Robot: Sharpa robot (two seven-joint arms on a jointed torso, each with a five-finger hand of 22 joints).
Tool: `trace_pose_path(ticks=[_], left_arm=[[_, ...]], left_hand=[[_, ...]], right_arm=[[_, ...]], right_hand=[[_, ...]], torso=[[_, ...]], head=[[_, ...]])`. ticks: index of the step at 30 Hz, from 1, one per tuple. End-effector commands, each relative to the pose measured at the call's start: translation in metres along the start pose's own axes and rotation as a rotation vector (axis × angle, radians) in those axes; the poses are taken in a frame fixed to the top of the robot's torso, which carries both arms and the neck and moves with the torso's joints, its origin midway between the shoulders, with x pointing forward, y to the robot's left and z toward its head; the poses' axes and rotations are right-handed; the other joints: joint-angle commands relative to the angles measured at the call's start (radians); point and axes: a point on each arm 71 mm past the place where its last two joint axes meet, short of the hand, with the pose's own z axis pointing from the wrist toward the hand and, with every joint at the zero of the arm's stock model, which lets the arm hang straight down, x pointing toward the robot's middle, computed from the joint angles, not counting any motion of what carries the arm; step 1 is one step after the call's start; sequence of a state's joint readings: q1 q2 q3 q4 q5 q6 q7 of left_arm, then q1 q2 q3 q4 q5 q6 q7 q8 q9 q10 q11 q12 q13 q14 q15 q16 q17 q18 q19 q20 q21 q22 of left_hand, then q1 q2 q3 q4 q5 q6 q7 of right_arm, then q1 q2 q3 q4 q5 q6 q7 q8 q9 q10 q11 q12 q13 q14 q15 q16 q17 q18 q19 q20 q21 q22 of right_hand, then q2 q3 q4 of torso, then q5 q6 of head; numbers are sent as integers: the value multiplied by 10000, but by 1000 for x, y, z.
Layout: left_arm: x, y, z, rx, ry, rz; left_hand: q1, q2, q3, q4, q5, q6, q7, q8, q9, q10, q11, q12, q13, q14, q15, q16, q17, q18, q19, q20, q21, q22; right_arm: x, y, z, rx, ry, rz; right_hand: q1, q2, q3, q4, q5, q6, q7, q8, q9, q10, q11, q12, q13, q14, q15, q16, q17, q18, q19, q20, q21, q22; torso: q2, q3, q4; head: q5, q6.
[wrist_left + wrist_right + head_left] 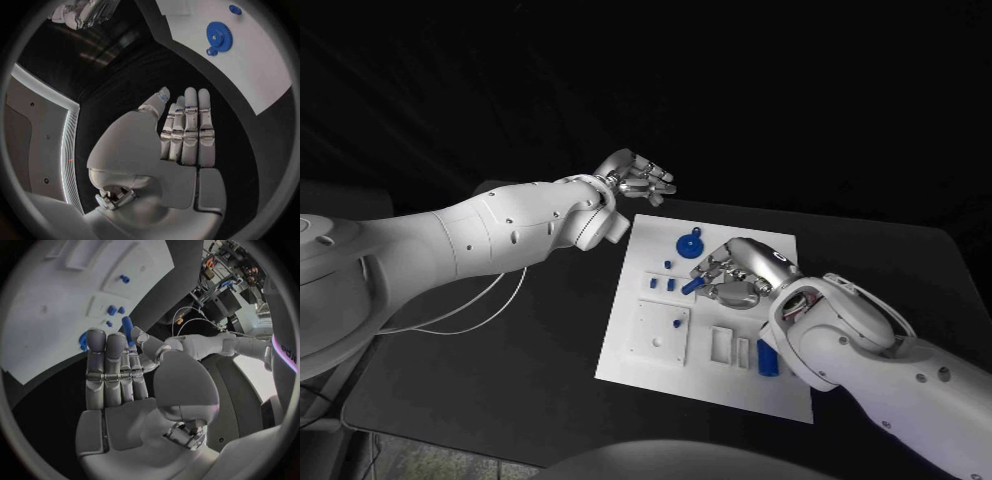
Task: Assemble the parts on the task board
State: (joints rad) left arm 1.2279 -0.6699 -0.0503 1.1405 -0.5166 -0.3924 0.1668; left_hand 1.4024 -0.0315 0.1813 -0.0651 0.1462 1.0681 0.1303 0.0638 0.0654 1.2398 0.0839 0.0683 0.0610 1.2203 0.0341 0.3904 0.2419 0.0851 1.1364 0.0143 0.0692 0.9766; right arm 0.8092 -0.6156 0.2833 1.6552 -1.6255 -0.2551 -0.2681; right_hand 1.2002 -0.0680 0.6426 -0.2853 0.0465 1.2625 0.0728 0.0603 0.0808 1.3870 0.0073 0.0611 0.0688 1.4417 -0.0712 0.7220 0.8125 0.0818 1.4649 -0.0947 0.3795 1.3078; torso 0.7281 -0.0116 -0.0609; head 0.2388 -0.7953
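Right hand pinches a blue peg over the task board; left hand flat, holding nothing

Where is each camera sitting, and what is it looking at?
Head view: up on the robot's head, looking down at the white board on the black table; both white arms show, the left hand past the board's far edge, the right hand over it.
Left wrist view: behind the left hand, facing the board and the big blue gear.
Right wrist view: behind the right hand, which pinches a blue peg, facing the board.
Shared: all views show the board; the head view also shows the gear.
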Motion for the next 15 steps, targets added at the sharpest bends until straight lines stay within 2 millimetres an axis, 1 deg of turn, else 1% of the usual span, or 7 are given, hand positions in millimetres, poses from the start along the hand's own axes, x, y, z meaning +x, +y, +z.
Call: trace_pose_path(ticks=[1, 4, 10, 15], left_arm=[[3, 0, 1, 52, 42, -144], [5, -1, 2, 57, 65, -180], [9, -1, 3, 71, 153, -241], [10, -2, 3, 76, 210, -264]], left_hand=[[-54, 15, 10, -15, 30, -43, 6, 0, 5, -33, -30, -18, 9, 24, -17, 17, 12, -146, -15, -31, 6, 1], [-54, 15, 10, -15, 30, -43, 6, 0, 5, -33, -30, -18, 9, 24, -17, 17, 12, -146, -15, -31, 6, 1], [-63, 23, 22, -12, 25, -49, 9, 0, 5, -40, -27, -24, 8, 18, -15, 17, 14, -149, -8, -33, -5, -23], [-62, 26, 28, -14, 25, -54, 10, -1, 5, -45, -25, -22, 9, 10, -12, 14, 13, -151, -13, -31, -8, -35]], right_arm=[[14, 14, 1, -786, 473, -61], [27, 22, 1, -1068, 694, -249], [51, 30, 0, -1502, 1005, -998], [67, 31, -1, -1693, 1226, -1790]], right_hand=[[66, 168, -71, 3, 22, -12, 27, 45, 311, -19, 48, 34, -11, -27, -23, -49, -5, 154, 396, -36, -71, 423], [87, 179, -105, 2, 20, -16, 29, 45, 315, -23, 50, 33, -12, -21, -21, -54, -8, 153, 397, -31, -92, 420], [100, 179, -112, -1, 20, -10, 26, 46, 319, -21, 48, 34, -12, -16, -23, -53, -7, 149, 403, -32, -73, 427], [125, 136, -86, -6, 21, 18, 18, 47, 323, 5, 42, 37, -10, 3, -23, -41, 3, 134, 415, -34, -11, 449]], torso=[[-44, 16, 26], [-32, 8, 29], [-28, -5, 25], [-24, 11, 24]], head=[[104, -47], [141, -49], [140, -62], [149, -97]])
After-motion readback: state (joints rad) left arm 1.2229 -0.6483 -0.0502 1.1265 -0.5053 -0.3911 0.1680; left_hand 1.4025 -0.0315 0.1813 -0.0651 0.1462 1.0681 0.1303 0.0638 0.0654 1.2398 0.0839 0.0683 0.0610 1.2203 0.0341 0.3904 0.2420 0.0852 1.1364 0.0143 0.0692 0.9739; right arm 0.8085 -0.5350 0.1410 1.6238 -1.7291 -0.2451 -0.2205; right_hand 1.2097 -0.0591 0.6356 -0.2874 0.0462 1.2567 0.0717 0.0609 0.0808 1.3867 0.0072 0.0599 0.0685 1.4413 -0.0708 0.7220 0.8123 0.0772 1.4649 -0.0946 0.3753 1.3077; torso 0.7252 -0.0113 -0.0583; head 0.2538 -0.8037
